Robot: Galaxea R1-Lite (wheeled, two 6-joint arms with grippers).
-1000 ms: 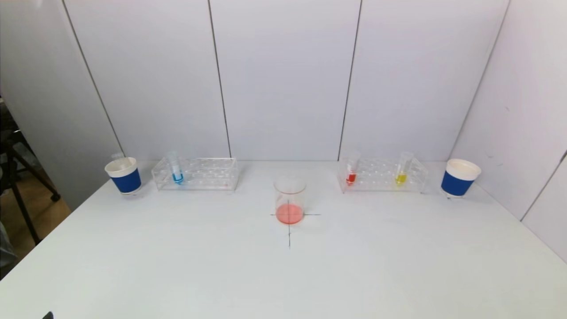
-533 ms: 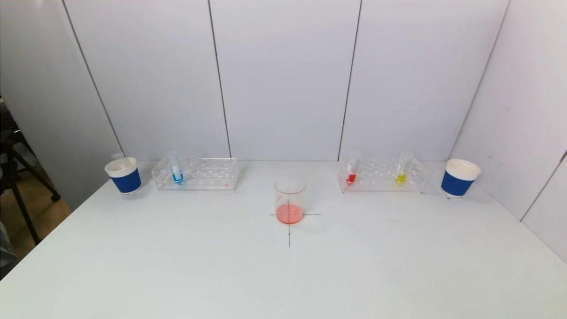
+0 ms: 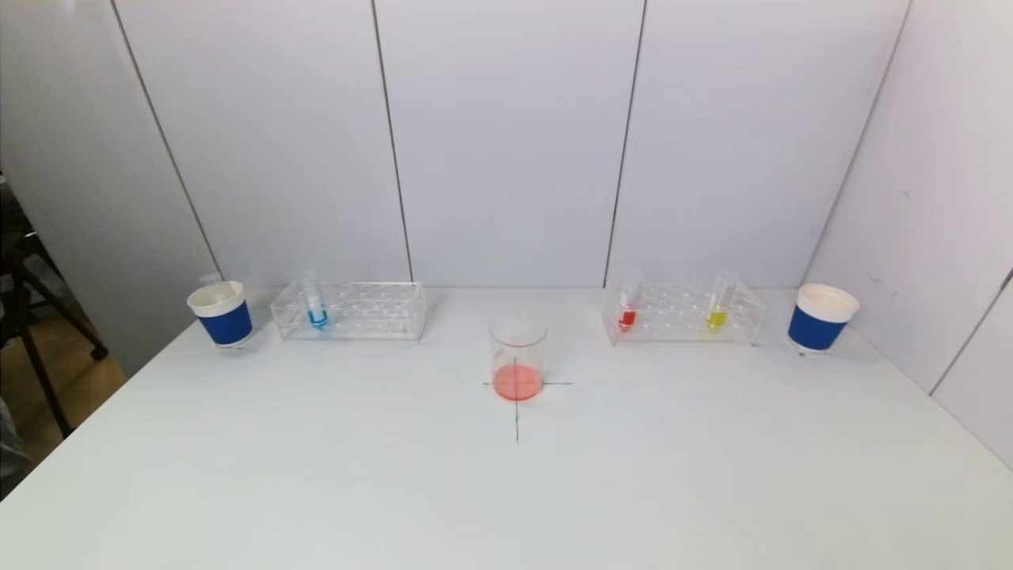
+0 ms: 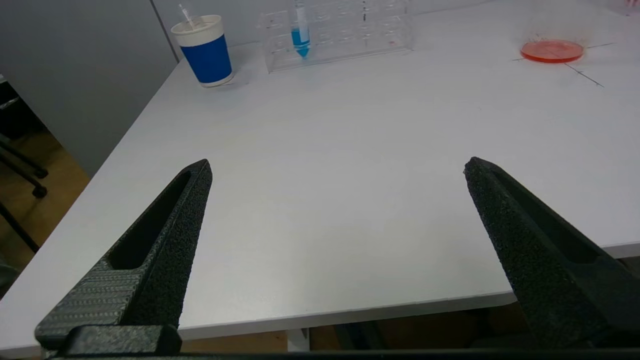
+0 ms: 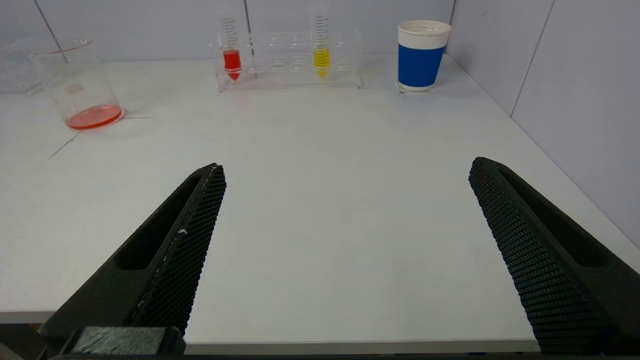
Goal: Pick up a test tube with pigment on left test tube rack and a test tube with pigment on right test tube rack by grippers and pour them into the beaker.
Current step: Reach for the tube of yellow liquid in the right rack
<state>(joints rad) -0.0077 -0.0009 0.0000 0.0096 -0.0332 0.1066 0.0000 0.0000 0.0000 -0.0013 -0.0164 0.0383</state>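
Beaker (image 3: 517,354) holds red pigment (no readable labels); left hand (image 4: 337,167), right hand (image 5: 347,167) spread, empty.

White table (image 3: 316,475) against pale panelled walls (image 3: 506,142)

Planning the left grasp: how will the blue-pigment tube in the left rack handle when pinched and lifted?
The blue tube looks smooth and clear, so probably slippery and crackable if squeezed hard. It is slim and only part filled, likely light. Its pointed tip means it cannot stand outside the left rack.
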